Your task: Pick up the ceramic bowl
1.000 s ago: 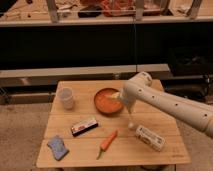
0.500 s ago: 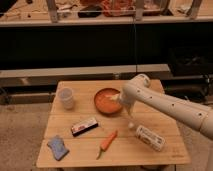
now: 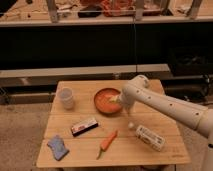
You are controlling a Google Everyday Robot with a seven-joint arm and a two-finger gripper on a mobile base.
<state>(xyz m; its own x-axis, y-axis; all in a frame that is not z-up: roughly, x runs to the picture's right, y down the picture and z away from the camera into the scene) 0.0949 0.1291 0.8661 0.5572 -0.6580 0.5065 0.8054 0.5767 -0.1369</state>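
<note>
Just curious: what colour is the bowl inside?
Ceramic bowl: orange-red, seen in the camera view; claw at its rim.

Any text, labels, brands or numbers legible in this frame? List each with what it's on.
Nothing can be read.
Label on the white bottle, lying on its side: too blurred.
Markings on the dark flat packet: too blurred.
No text visible on the ceramic bowl, where the gripper sits at the right rim.

No text is legible; the label on the white bottle (image 3: 150, 138) is unreadable. The tool (image 3: 117, 100) is at the rim of the orange-red ceramic bowl (image 3: 103, 100).
</note>
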